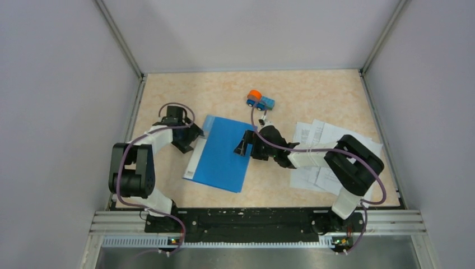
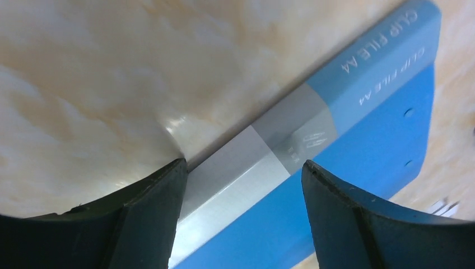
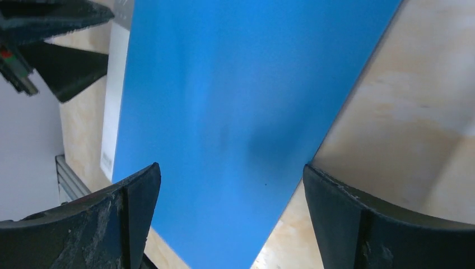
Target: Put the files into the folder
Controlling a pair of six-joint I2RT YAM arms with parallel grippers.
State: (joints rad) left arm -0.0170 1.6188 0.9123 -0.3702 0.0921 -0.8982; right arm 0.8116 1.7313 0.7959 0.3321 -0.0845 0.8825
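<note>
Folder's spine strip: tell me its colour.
The spine strip is pale silver-grey, running along the bright-blue folder; the left wrist view shows it best.

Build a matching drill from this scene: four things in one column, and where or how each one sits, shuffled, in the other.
Column one:
1. folder
2. files
3. toy truck
4. left tool

Column two:
A. open, over the folder's left edge
B. loose sheets spread at the right of the table
C. far side of the table, beyond the folder
D. lying closed and flat, between the two arms

Pairs: 1-D, 2-B, 3-C, 4-A
</note>
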